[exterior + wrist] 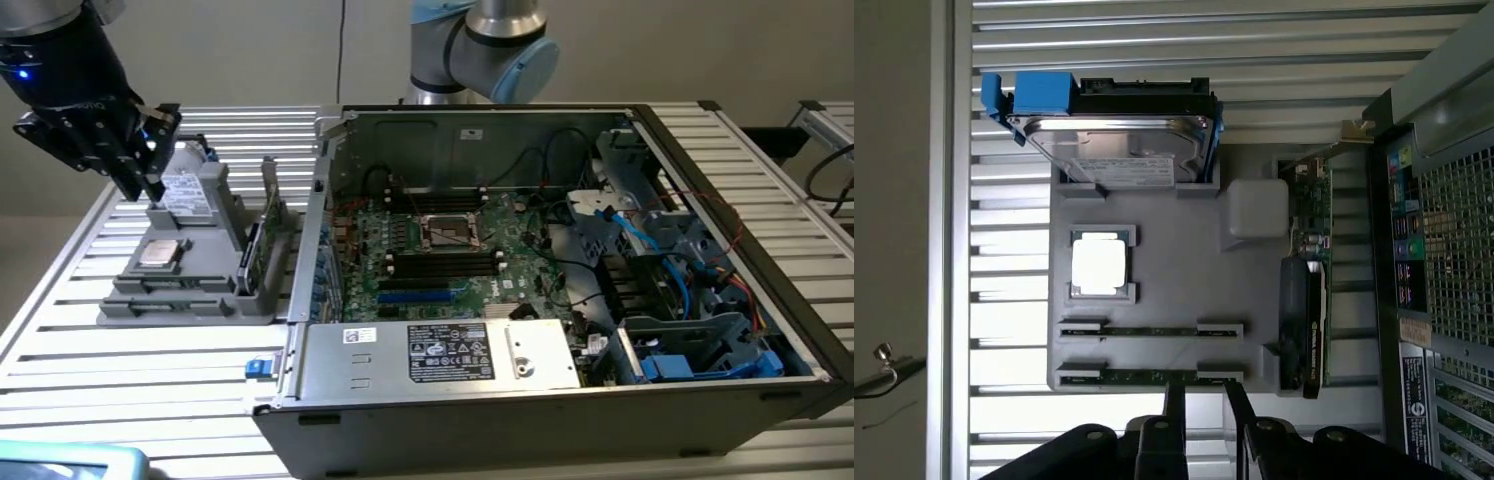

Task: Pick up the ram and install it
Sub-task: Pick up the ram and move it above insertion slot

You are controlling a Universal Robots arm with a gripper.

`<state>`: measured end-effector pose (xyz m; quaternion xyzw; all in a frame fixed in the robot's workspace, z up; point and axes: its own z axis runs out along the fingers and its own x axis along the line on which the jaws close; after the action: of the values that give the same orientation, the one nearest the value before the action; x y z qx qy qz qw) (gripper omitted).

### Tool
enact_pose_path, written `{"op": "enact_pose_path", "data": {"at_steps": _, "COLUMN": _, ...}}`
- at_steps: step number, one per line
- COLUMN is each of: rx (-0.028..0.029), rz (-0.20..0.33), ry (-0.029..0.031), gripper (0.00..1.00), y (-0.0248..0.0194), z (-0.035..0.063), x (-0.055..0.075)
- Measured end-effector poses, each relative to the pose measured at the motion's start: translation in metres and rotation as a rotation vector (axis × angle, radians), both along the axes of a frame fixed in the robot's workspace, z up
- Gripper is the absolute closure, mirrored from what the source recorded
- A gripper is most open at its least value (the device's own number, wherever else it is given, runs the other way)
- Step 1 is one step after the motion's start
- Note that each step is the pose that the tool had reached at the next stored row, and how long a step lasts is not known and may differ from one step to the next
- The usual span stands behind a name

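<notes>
Okay, status for you, all placed against the grey tray (1184,270) (200,290): the gripper (1206,395) (147,195) hangs over the tray; its fingers (1174,400) stand apart with a plain gap, and you can see the slatted table between them, nothing clamped. The ram (1144,377) sits on edge in the tray's outermost slot, at the end opposite the hard drive (1119,135) (187,190); in the wrist view the fingertips line up right at that stick (still well above it). A second stick (1149,328) lies in the next slot inward, parallel to the first. The processor chip (1099,265) (160,253) rests in its pocket mid-tray, between the sticks and the drive. The drive stands on edge at the tray's far end, with a blue bracket (1039,92) at one corner. A pale square block (1257,207) sits on the tray beside the drive. The expansion card (1304,320) (271,225) stands upright along the tray's long side, the side facing the open computer case (467,140); the case sits just beside the tray, with the motherboard (441,250) exposed inside. Tray and case both rest on the slatted table (134,370).
</notes>
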<state>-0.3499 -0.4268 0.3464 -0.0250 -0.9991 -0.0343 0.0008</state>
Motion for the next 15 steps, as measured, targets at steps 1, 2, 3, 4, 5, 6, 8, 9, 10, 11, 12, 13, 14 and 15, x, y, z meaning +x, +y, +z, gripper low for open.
{"op": "enact_pose_path", "data": {"at_steps": 1, "rx": 0.0, "rz": 0.0, "ry": 0.0, "gripper": 0.69, "y": 0.0, "z": 0.0, "x": 0.0}}
{"op": "enact_pose_path", "data": {"at_steps": 2, "rx": 0.0001, "rz": 0.0, "ry": 0.0, "gripper": 0.69, "y": 0.0, "z": 0.0, "x": 0.0}}
{"op": "enact_pose_path", "data": {"at_steps": 3, "rx": 0.0, "rz": 0.0, "ry": 0.0001, "gripper": 0.69, "y": 0.0, "z": 0.0, "x": 0.0}}
{"op": "enact_pose_path", "data": {"at_steps": 4, "rx": 0.0002, "rz": 0.0, "ry": 0.0, "gripper": 0.69, "y": -0.0001, "z": -0.0001, "x": -0.0003}}
{"op": "enact_pose_path", "data": {"at_steps": 5, "rx": 0.001, "rz": 0.003, "ry": 0.0, "gripper": 0.69, "y": -0.0001, "z": -0.0004, "x": -0.0008}}
{"op": "enact_pose_path", "data": {"at_steps": 6, "rx": 0.0026, "rz": 0.016, "ry": -0.0001, "gripper": 0.69, "y": -0.0001, "z": -0.0009, "x": -0.001}}
{"op": "enact_pose_path", "data": {"at_steps": 8, "rx": 0.0027, "rz": 0.051, "ry": 0.0001, "gripper": 0.69, "y": 0.0, "z": -0.0014, "x": -0.0011}}
{"op": "enact_pose_path", "data": {"at_steps": 9, "rx": 0.0027, "rz": 0.07, "ry": 0.0002, "gripper": 0.69, "y": 0.0, "z": -0.0017, "x": -0.0011}}
{"op": "enact_pose_path", "data": {"at_steps": 10, "rx": 0.0028, "rz": 0.088, "ry": 0.0002, "gripper": 0.69, "y": 0.0, "z": -0.0021, "x": -0.0012}}
{"op": "enact_pose_path", "data": {"at_steps": 11, "rx": 0.0027, "rz": 0.106, "ry": 0.0002, "gripper": 0.69, "y": 0.0, "z": -0.0023, "x": -0.0012}}
{"op": "enact_pose_path", "data": {"at_steps": 12, "rx": 0.0028, "rz": 0.124, "ry": 0.0002, "gripper": 0.69, "y": 0.0, "z": -0.0027, "x": -0.0011}}
{"op": "enact_pose_path", "data": {"at_steps": 13, "rx": 0.0028, "rz": 0.142, "ry": 0.0002, "gripper": 0.69, "y": 0.0, "z": -0.003, "x": -0.0011}}
{"op": "enact_pose_path", "data": {"at_steps": 14, "rx": 0.0028, "rz": 0.161, "ry": 0.0003, "gripper": 0.69, "y": 0.0, "z": -0.0033, "x": -0.0012}}
{"op": "enact_pose_path", "data": {"at_steps": 15, "rx": 0.0028, "rz": 0.179, "ry": 0.0002, "gripper": 0.69, "y": 0.0, "z": -0.0036, "x": -0.0011}}
